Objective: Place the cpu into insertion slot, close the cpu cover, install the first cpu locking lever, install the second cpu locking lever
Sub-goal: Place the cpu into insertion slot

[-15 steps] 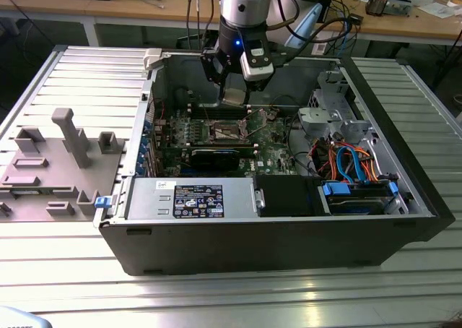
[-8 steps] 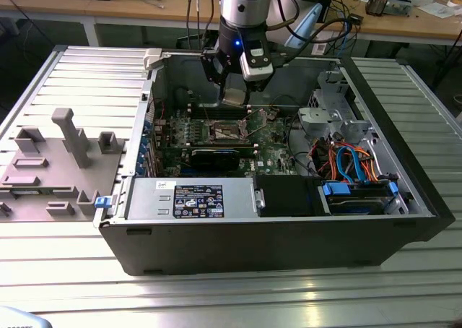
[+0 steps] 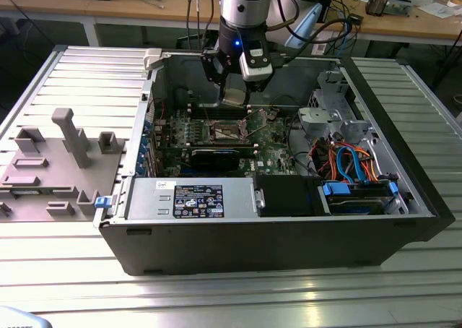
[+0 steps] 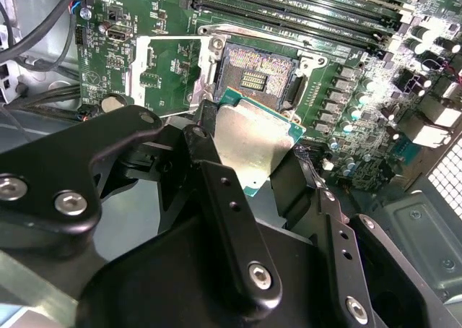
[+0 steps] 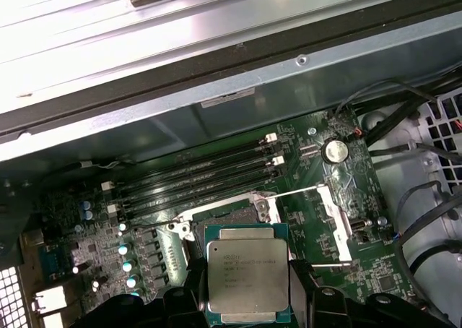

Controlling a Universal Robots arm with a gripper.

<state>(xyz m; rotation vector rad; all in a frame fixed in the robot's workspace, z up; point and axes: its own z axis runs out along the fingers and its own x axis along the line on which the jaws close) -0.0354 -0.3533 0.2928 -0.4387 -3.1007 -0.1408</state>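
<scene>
At the exterior view's left: grey fixture tray [image 3: 43, 176] beside the open computer case [image 3: 289, 241]. Mid-case, above the green motherboard [image 3: 278, 151]: gripper [image 3: 234, 95], clamped on two edges of the cpu [image 4: 249, 144]. Held just above the insertion slot [image 4: 260, 79], not seated. Beside the slot: cpu cover [image 4: 143, 61], swung open. Further right: drive cage with blue and orange cables [image 3: 350, 162].
</scene>
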